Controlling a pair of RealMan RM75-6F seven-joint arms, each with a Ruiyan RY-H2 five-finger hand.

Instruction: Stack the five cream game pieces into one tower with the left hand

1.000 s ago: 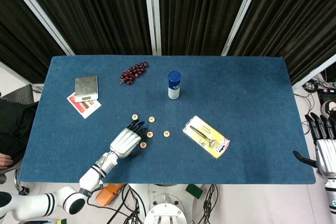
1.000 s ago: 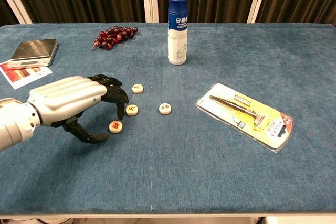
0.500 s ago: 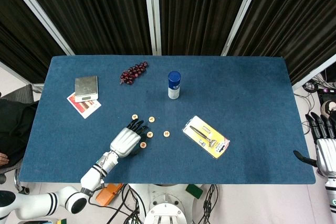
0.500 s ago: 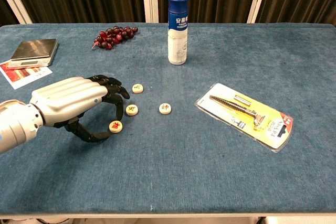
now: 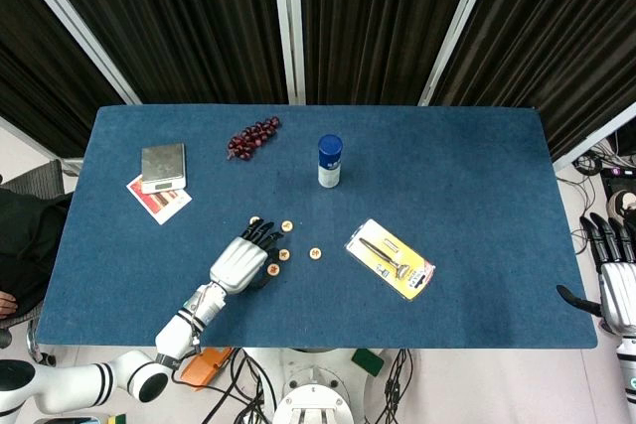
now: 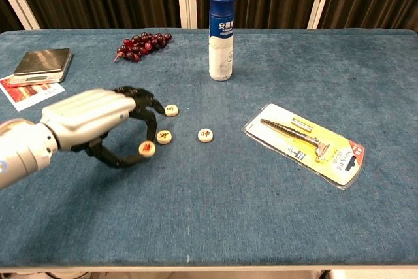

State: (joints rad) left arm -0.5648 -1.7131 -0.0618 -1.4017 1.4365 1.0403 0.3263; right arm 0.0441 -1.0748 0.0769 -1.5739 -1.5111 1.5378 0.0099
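1. One cream piece is pinched between the thumb and a finger of the left hand, face up, just above the bench.
2. A second piece lies flat just beyond those fingertips; a third is near the hand's far side, a fourth further out to the right.
3. The left hand is held palm-down, fingers arched over the cloth, forearm low.
4. The pieces are seen as round cream discs with red or dark characters.
5. The right hand is kept off the bench edge, fingers spread, grasping nothing.
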